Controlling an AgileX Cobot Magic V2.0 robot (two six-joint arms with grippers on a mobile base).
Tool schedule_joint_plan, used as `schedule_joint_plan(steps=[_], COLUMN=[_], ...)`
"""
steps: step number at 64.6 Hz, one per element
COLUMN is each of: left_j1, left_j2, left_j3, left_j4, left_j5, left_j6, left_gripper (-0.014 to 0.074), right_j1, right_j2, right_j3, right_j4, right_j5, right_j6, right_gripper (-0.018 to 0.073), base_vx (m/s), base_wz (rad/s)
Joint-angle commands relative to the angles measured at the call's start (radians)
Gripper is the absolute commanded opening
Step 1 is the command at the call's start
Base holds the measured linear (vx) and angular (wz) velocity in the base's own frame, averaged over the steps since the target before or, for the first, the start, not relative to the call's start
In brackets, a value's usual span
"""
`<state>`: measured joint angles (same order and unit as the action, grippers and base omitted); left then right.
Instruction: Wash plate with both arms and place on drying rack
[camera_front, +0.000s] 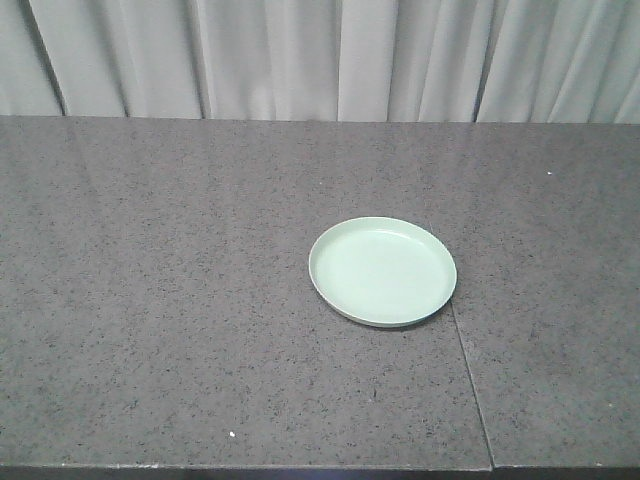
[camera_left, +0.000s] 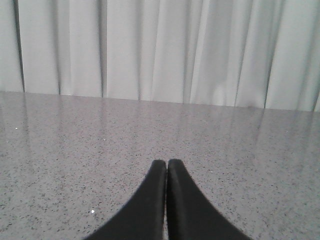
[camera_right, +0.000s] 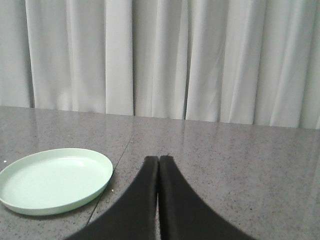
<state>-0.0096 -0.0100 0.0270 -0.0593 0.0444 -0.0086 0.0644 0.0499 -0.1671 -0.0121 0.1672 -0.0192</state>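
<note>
Right gripper (camera_right: 158, 157) and left gripper (camera_left: 167, 161) are both pressed together tip to tip, empty. Plate (camera_front: 382, 271) lies flat on the counter (camera_front: 150, 330), left of the right gripper, untouched. Best to spread the right jaws first, then meet its rim low and level.

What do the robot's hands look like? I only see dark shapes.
The left tool and the right tool look alike. Each is a pair of smooth, matte black fingers, curving in from a broad, flared base to narrow, rounded tips. No cables, markings or arm links show in these views.
</note>
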Motion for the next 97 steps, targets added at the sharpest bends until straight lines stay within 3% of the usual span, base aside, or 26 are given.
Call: schedule_joint_plan(steps=[1,17,32,39,53,61,97], left_j1=[-0.007,-0.007,-0.007,-0.007,-0.007,-0.007,-0.007], left_j2=[-0.016,-0.016,-0.016,-0.016,-0.016,-0.016,-0.016], left_j3=[-0.026,-0.026,-0.026,-0.026,-0.026,-0.026,-0.026], left_j4=[-0.002,-0.002,-0.002,-0.002,-0.002,-0.002,-0.002], left_j5=[-0.075,-0.075,-0.075,-0.075,-0.075,-0.075,-0.075], left_j6=[-0.008,-0.008,-0.008,-0.008,-0.008,-0.008,-0.008], left_gripper=[-0.0006,-0.0006,-0.0006,-0.0006,-0.0006,-0.0006,-0.0006], right_j1=[0.001,0.001,0.001,0.001,0.001,0.001,0.005], right_j2=[0.078,0.279,0.489,0.575,0.726,0.816,1.174], right_j3=[-0.12,-0.332,-0.518,-0.577,-0.668,-0.722,-0.924], right_j4=[-0.003,0.0,0.044,0.072,0.132,0.131,0.235], right_j5=[-0.005,0.137,0.355,0.409,0.489,0.537,0.72], right_j6=[-0.004,-0.004,-0.029,-0.086,-0.142,-0.152,-0.356], right_gripper=[-0.0004,-0.0001,0.0036,0.0109,0.0379,0.0458,0.046], base_vx=[0.0,0.0,0.0,0.0,0.0,0.0,0.0], base_wz=[0.0,0.0,0.0,0.0,0.0,0.0,0.0])
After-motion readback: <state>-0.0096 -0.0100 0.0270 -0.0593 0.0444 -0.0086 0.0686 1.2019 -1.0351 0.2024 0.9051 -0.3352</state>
